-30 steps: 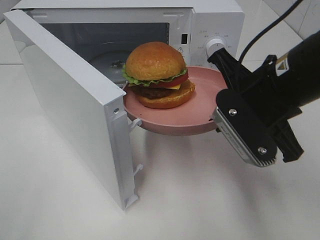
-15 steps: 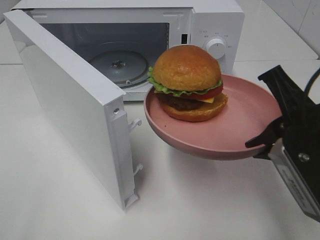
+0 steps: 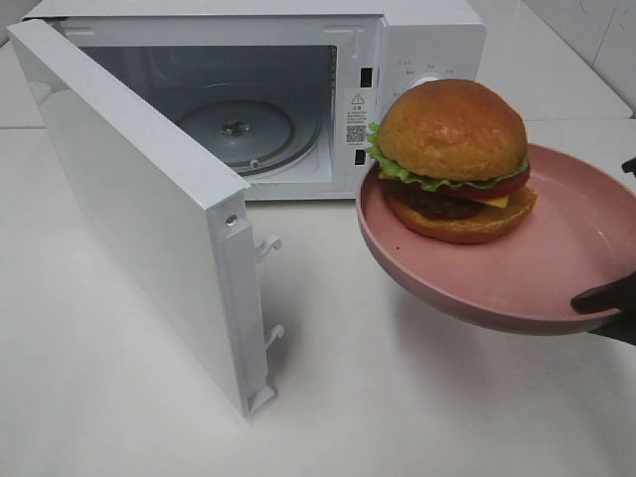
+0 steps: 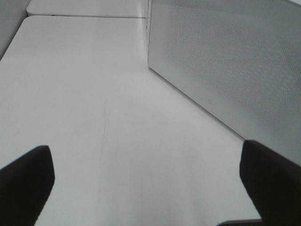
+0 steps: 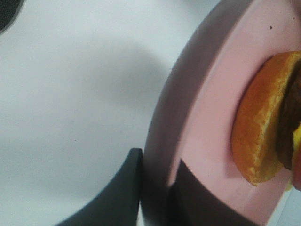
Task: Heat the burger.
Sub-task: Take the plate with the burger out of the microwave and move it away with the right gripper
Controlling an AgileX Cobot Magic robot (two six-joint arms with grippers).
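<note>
The glossy brown-bunned burger (image 3: 452, 159) sits on a round pink plate (image 3: 556, 288), pinched at its rim by the right gripper (image 5: 157, 188), right of the open white microwave (image 3: 248, 89); it has just been taken out

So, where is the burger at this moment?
The burger sits on the pink plate, held in the air at the right of the exterior view, in front of the microwave's control panel, outside the open microwave.
</note>
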